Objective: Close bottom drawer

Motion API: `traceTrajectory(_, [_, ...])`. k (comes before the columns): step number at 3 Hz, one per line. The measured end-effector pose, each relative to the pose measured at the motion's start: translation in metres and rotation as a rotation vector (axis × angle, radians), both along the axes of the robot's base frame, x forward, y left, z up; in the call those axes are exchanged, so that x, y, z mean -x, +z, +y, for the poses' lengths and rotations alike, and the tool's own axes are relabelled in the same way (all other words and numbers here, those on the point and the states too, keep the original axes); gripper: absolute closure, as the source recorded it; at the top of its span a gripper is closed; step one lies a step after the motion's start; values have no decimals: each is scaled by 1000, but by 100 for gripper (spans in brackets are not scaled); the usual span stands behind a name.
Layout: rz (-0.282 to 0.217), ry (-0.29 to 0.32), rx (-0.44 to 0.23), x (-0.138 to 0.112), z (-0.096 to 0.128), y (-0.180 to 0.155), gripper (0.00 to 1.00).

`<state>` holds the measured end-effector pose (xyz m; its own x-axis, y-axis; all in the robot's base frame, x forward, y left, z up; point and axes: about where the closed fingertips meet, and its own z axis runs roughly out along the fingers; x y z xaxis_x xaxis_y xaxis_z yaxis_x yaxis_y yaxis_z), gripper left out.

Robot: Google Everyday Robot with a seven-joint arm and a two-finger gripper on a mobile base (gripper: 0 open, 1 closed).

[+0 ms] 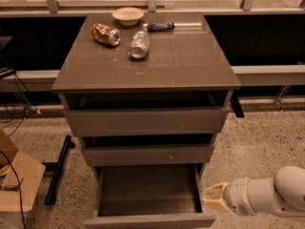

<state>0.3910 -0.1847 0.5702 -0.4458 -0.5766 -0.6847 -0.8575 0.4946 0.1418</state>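
Note:
The bottom drawer point(150, 220) of the grey-brown cabinet point(181, 56) is pulled far out. Its empty inside shows from above, and its thin flat front lies at the lower edge of the view. The middle drawer point(147, 154) and the top drawer point(145, 120) stand out a little, with dark gaps above them. My gripper point(213, 199), tan-tipped on a white arm point(271, 197), is low on the right. It sits just beside the bottom drawer's right front corner and points left toward it. I cannot tell whether it touches the drawer.
On the cabinet top lie a crushed tan can point(106, 34), a silver can point(139, 44), a small bowl point(127, 15) and a dark flat object point(160, 26). A cardboard box point(14, 185) and a black bar point(58, 171) are on the floor at left.

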Motion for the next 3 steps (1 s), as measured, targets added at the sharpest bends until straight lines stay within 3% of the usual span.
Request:
traceTrajectory(1, [35, -54, -113, 2, -12, -48, 100])
traceTrajectory(2, [132, -71, -221, 2, -15, -95, 100])
traceTrajectory(3, [148, -67, -240, 6, -11, -104, 100])
